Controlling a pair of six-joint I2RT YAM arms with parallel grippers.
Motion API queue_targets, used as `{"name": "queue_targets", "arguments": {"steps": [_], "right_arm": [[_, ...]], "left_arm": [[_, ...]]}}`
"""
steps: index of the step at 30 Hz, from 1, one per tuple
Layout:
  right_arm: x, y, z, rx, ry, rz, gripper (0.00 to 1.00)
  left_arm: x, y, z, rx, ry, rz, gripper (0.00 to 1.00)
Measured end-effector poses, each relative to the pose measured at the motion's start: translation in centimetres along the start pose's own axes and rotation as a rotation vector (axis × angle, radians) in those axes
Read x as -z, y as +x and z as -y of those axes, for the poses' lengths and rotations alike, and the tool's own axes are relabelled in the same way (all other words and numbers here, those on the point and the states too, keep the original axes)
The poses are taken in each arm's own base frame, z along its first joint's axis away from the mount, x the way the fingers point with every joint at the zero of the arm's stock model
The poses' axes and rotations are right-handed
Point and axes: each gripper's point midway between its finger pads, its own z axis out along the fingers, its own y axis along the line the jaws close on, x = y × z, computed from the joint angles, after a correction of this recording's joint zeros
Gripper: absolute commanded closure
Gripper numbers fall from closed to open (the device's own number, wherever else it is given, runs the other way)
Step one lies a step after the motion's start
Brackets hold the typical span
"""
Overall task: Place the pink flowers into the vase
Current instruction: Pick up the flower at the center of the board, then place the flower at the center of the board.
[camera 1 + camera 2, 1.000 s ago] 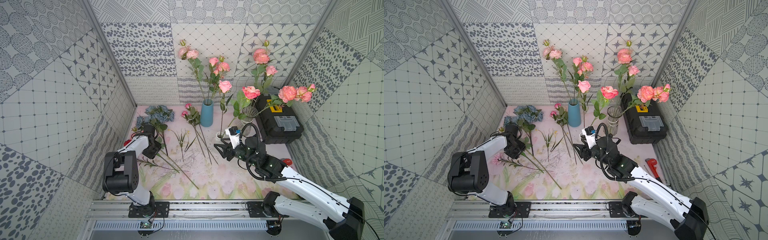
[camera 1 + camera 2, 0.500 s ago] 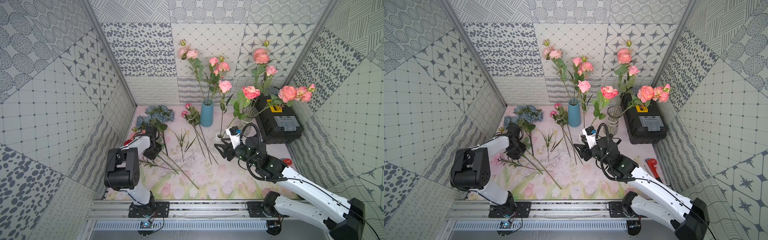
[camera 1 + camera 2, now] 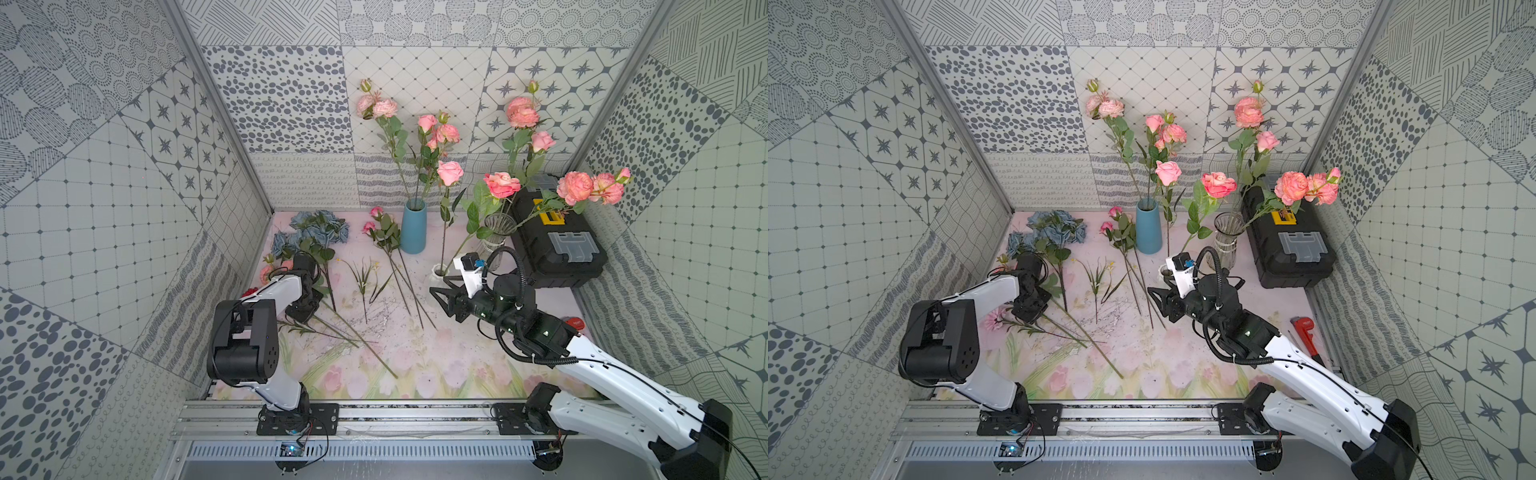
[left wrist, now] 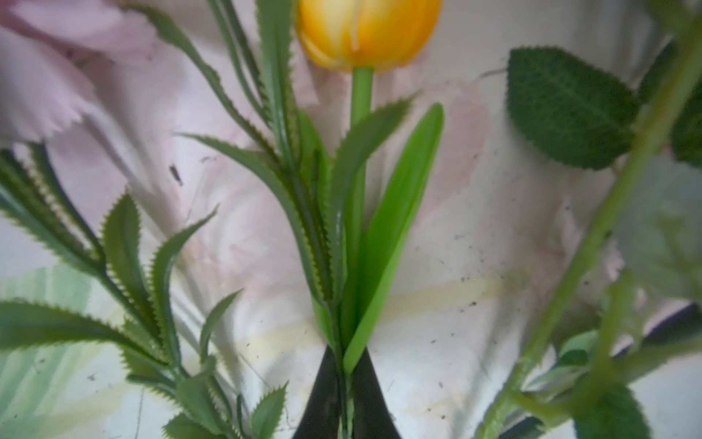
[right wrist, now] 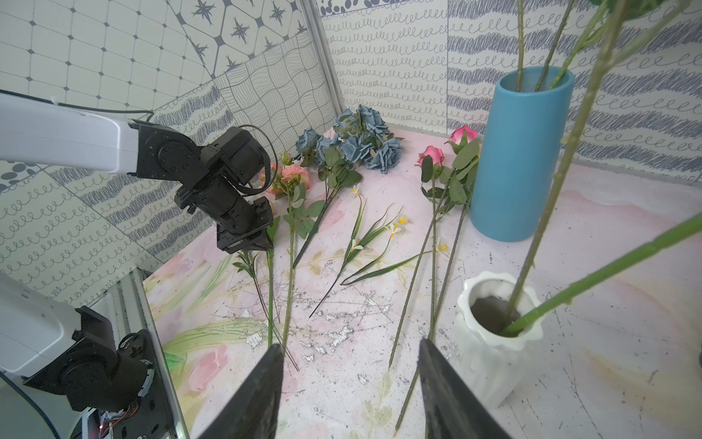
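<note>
My left gripper [image 4: 346,353] is shut on a bright green stem that ends in a yellow tulip bloom [image 4: 364,30], together with a thin serrated-leaf stem. It is low over the mat's left side [image 3: 305,313]. Pink flowers stand in the blue vase [image 3: 413,226], the glass vase [image 3: 496,232] and the white vase [image 5: 494,334]. A pink-budded stem [image 3: 384,232] lies by the blue vase, and a salmon-pink rose [image 5: 300,175] lies beside the left arm. My right gripper [image 5: 351,346] hangs open and holds nothing, next to the white vase.
Dusty blue flowers [image 3: 320,232] lie at the back left. A small yellow-flowered sprig [image 3: 363,278] lies mid-mat. A black toolbox [image 3: 557,245] fills the back right, and a red wrench [image 3: 1306,332] lies by the right wall. A red bloom [image 3: 249,292] shows behind the left arm.
My left gripper has closed on the stem and dropped slightly toward the mat. The right arm has not moved.
</note>
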Motion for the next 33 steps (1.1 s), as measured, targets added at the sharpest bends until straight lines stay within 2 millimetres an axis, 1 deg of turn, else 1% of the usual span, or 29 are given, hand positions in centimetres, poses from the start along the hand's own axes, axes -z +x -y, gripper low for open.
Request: {"name": "queue_targets", "arguments": {"steps": [4, 9, 13, 16, 19, 22, 25, 27, 31, 33], "right_arm": [[0.1, -0.1, 0.0, 0.000, 0.000, 0.002, 0.43], [0.2, -0.1, 0.0, 0.001, 0.000, 0.005, 0.43], [0.2, -0.1, 0.0, 0.001, 0.002, 0.005, 0.43], [0.2, -0.1, 0.0, 0.001, 0.002, 0.005, 0.43], [0.2, -0.1, 0.0, 0.001, 0.002, 0.004, 0.43], [0.2, -0.1, 0.0, 0.001, 0.003, 0.003, 0.43], [0.2, -0.1, 0.1, 0.002, 0.006, 0.004, 0.43], [0.2, -0.1, 0.1, 0.002, 0.008, 0.006, 0.42], [0.8, -0.5, 0.1, 0.002, 0.014, 0.018, 0.42], [1.0, -0.6, 0.1, 0.002, 0.014, 0.025, 0.42]], "left_arm": [[1.6, -0.4, 1.3, -0.016, 0.045, 0.045, 0.96], [4.6, -1.5, 3.4, -0.038, 0.103, 0.127, 0.96], [7.0, -2.1, 4.2, -0.054, 0.125, 0.186, 0.97], [8.7, -2.2, 5.0, -0.081, 0.125, 0.226, 0.97], [10.5, -2.0, 6.3, -0.121, 0.129, 0.263, 0.97], [11.8, -1.5, 8.0, -0.175, 0.135, 0.285, 0.97], [12.6, -0.7, 10.8, -0.244, 0.141, 0.293, 0.98], [13.0, 0.1, 13.0, -0.297, 0.151, 0.296, 0.97], [13.0, 1.8, 17.0, -0.398, 0.168, 0.293, 0.98], [12.6, 2.8, 18.9, -0.449, 0.175, 0.282, 0.98]]}}
